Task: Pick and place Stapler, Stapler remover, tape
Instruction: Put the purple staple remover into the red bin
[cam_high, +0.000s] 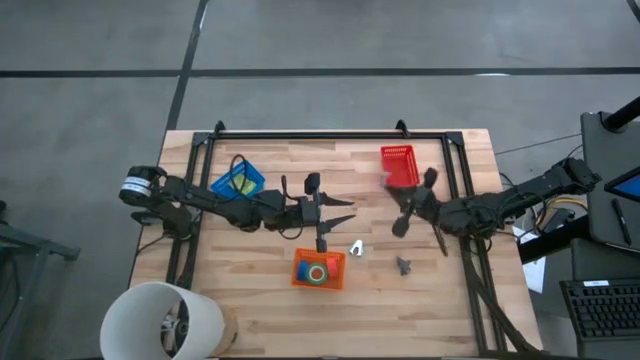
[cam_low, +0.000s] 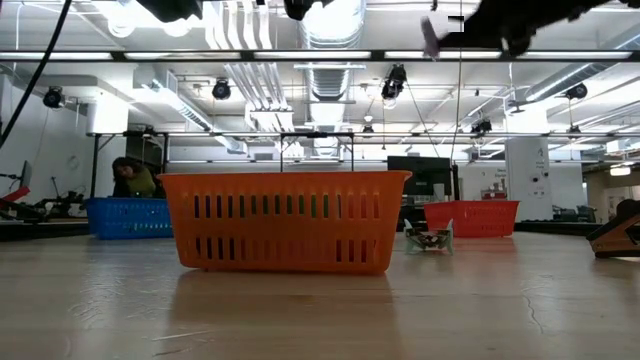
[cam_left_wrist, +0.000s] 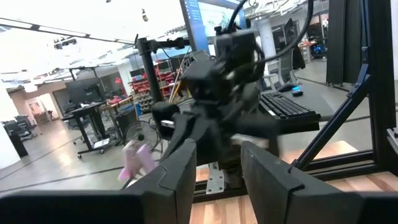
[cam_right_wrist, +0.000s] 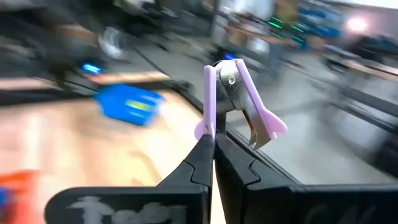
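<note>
The right claw (cam_right_wrist: 213, 138) is pinched tight on a purple staple remover (cam_right_wrist: 239, 99), holding it by one handle up in the air. In the high view this claw (cam_high: 388, 182) is just beside the red basket (cam_high: 398, 164) at the far side of the bench (cam_high: 260, 310).

The left claw (cam_left_wrist: 217, 163) has its two fingers a little way apart, and nothing is between them. In the high view it (cam_high: 322, 240) hangs just above the orange basket (cam_high: 318, 270). A green tape roll (cam_high: 317, 273) and a bit of red lie in that basket.

A small shiny staple remover (cam_high: 356, 248) lies on the bench to the right of the orange basket, and a grey one (cam_high: 403, 265) lies a bit further right. A blue basket (cam_high: 238, 181) sits on the left.
</note>
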